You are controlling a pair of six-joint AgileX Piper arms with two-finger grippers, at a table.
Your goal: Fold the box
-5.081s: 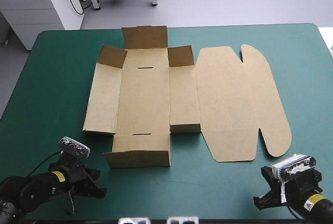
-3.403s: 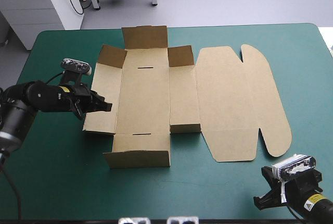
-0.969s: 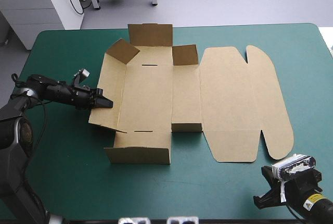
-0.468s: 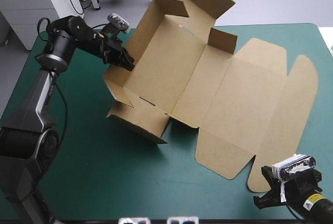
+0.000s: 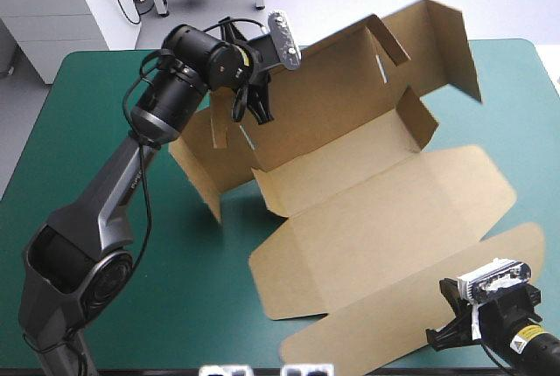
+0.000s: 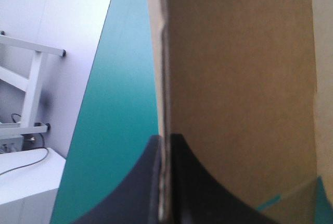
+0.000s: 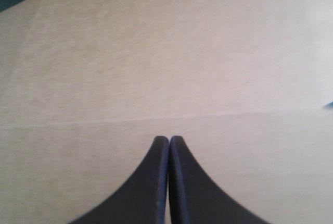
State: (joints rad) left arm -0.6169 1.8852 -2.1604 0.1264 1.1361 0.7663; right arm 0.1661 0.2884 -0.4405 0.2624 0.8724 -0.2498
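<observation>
The brown box [image 5: 350, 210], a cut sheet with some flaps raised, hangs tilted above the teal-green cover. Its left part is lifted high toward the far edge, while the lid part lies low at the near right. My left gripper [image 5: 261, 107] is up at the far left, shut on the edge of a raised wall. In the left wrist view the black fingers [image 6: 182, 182] pinch that board edge [image 6: 162, 78], and the brown wall [image 6: 239, 78] fills the side. My right gripper [image 5: 444, 337] rests shut at the near right corner. Brown board [image 7: 166, 52] spreads just ahead of the right gripper [image 7: 168, 139].
Bare teal-green cover [image 5: 96, 219] shows on the left half of the table. The table's edge [image 6: 101, 78] runs beside the held wall in the left wrist view. The lid's near edge [image 5: 376, 341] lies close to the right gripper.
The left gripper has carried the box's left wall higher and toward the far right, tipping the sheet up steeply. The lid part has swung toward the near side. The right arm has not moved.
</observation>
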